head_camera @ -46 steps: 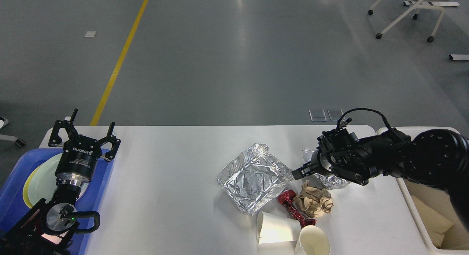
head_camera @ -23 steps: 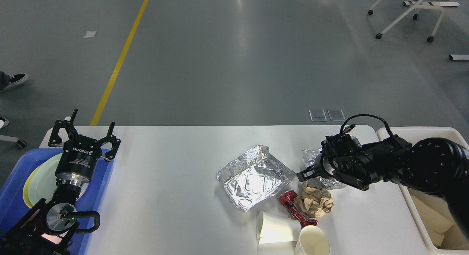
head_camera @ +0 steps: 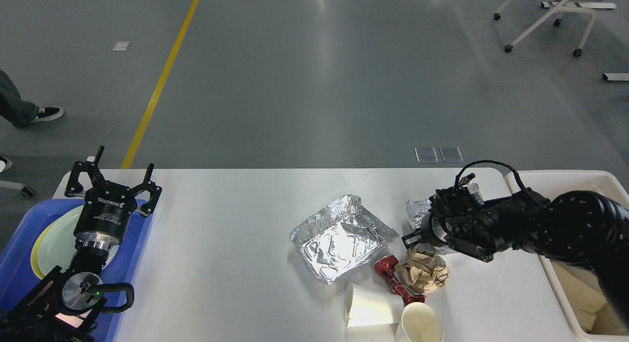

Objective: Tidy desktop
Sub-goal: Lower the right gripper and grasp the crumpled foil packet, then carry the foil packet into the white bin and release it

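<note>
The right tool (head_camera: 412, 240) hangs between foil tray (head_camera: 342, 236) and paper ball (head_camera: 422, 275), mid-tabletop (head_camera: 221, 243); its opening I cannot tell. Close on one piece. The left tool (head_camera: 112, 182) gapes wide.

Left pincer (head_camera: 112, 181) upright, fingers spread, right pincer (head_camera: 411, 239) pointing left

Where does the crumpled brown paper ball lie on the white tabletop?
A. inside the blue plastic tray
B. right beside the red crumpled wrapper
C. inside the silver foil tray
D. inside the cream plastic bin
B: the crumpled brown paper ball lies on the bare white tabletop, right beside the red crumpled wrapper, outside every container.
</note>
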Tool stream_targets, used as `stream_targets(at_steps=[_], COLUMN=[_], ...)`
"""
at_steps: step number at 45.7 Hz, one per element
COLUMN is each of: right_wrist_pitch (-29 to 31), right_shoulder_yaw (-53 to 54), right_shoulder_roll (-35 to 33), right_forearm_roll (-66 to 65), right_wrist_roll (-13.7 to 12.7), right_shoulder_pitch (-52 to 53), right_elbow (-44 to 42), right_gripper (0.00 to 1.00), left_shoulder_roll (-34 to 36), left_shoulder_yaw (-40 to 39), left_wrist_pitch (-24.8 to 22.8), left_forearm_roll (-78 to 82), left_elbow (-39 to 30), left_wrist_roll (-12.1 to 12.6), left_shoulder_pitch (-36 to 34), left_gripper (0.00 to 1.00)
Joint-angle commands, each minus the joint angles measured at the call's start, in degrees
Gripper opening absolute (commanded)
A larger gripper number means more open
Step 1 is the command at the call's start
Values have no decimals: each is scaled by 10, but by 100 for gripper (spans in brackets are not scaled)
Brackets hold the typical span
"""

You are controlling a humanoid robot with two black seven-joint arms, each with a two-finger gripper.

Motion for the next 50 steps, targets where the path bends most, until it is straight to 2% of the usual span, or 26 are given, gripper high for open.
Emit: stream_targets(at_steps=[1,21,31,40,50], right_wrist_pitch=[0,6,15,62,180], right_shoulder_yaw=[4,0,-4,-8,-40], right_shoulder_roll=[-2,-4,-31,-90,-159], right_forearm_roll=[1,54,80,89,109], right_wrist_roll=[-5,-5,-5,-5,-5], right_shoulder_pitch=[0,12,71,168,339], right_elbow=[-1,4,27,111,244], right_gripper=[0,0,0,0,0], left_shoulder_roll=[0,0,0,0,0], left_shoulder_yaw=[0,0,0,0,0], left_wrist_pitch=[0,0,0,0,0], left_forearm_roll=[0,0,0,0,0], left_elbow=[0,0,0,1,0], left_wrist_roll=[0,0,0,0,0], left_shoulder_pitch=[0,0,0,0,0], left_gripper=[96,96,96,96,96])
